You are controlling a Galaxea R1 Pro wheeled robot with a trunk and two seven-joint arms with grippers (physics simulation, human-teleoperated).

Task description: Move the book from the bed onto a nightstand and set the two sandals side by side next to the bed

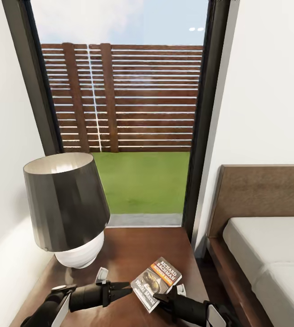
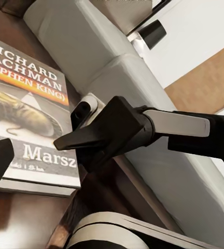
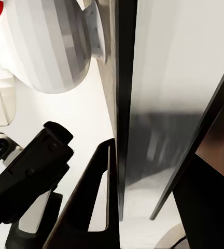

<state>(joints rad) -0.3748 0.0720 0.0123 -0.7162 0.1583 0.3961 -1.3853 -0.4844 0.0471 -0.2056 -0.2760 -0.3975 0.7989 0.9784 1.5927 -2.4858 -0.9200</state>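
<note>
Book (image 1: pixel 157 283): thin rectangular paperback lay flat on the nightstand, near its front edge, between the two grippers; glossy dark cover with an orange band, white "RICHARD BACHMAN" lettering and a shoe picture.
Nightstand (image 1: pixel 133 247): dark brown wood; smooth, glossy tabletop with faint reflections.
Lamp (image 1: pixel 65 206): stood on the tabletop's left half; tapered dark grey shade with a pale inner lining, over a rounded, ribbed white base.
Left gripper (image 1: pixel 128 288): matte black wedge-shaped fingers lay level over the tabletop, just beside the book's left edge; whether released or clenched could not be told.
Right gripper (image 1: pixel 161 298): black fingers (image 3: pixel 88 207) stood apart, released, at the book's near right corner; contact with the cover could not be confirmed.
Bed (image 1: pixel 274 254): right of the nightstand; dark brown wooden frame, flat grained headboard, plain pale grey mattress.
Window (image 1: pixel 120 113): tall, dark-framed; slatted wooden fence and grass behind it.
</note>
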